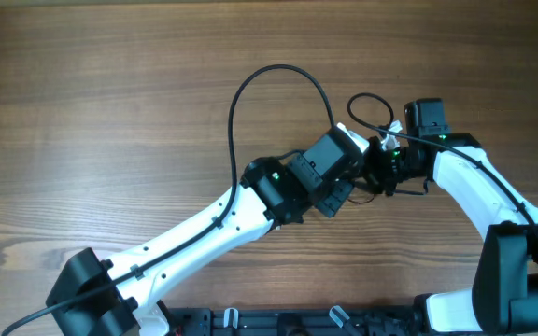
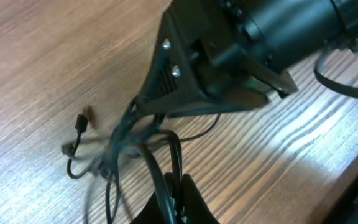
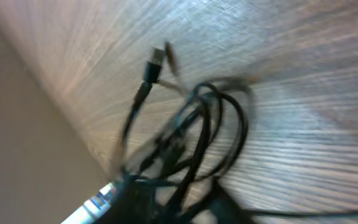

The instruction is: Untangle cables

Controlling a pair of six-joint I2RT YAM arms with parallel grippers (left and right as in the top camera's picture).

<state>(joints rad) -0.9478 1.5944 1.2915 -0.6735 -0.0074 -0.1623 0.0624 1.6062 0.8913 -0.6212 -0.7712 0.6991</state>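
Note:
The cables [image 1: 250,82] are thin and dark. My left arm's own cable arcs up over the wooden table, and my right arm's own cable loops to its right. In the left wrist view my left gripper [image 2: 179,200] is shut on two strands that rise from its jaws. The blurred tangle [image 2: 114,149] hangs off the table between the two grippers, and a plug tip [image 2: 79,123] sticks out on its left. My right gripper [image 2: 138,109] pinches the same bundle with its fingers drawn together. In the right wrist view the looped strands [image 3: 219,124] and a plug [image 3: 156,57] run from the right gripper [image 3: 173,202].
Both arms meet right of centre on the wooden table [image 1: 82,112], the left gripper [image 1: 351,189] close beside the right gripper [image 1: 381,173]. A black rail [image 1: 278,322] runs along the front edge. A thick black arm cable [image 1: 194,233] follows the white left arm.

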